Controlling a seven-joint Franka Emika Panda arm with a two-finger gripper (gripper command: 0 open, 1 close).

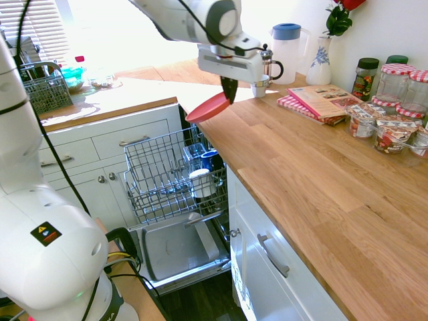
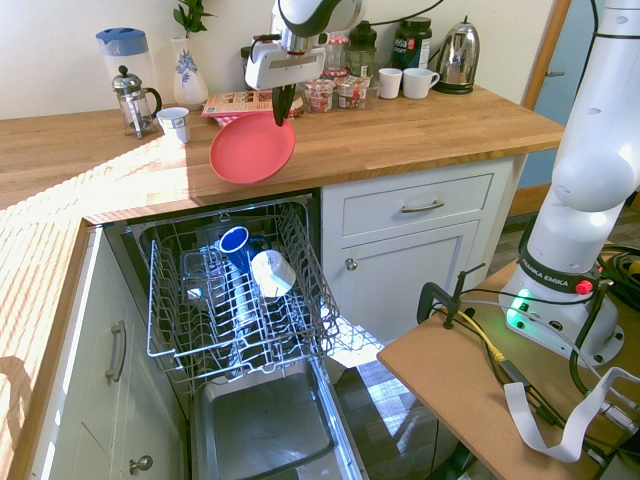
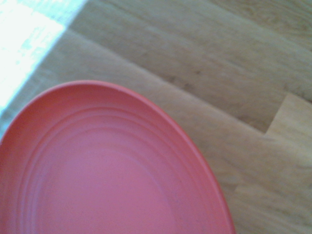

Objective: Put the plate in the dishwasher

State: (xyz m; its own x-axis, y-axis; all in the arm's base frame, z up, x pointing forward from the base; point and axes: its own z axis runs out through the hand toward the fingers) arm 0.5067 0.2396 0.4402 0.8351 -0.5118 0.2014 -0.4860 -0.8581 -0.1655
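And there it was: the pincer (image 2: 284, 104) had the coral plate (image 2: 252, 148) pinched at its rim, leaving the broad face free to go between wires! The plate hung tilted, above the near edge of the worktop (image 1: 294, 160), up beside the dishwasher (image 2: 265, 430). The wire rack (image 2: 190, 352) stood pulled out of the dishwasher, likely so things could come in from above. Inside it, the blue cup (image 2: 235, 241) leaned beside the white cup (image 2: 272, 273), a tilt that would probably help water drain.

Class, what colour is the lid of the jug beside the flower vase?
The lid is blue, seen best in the second exterior view.
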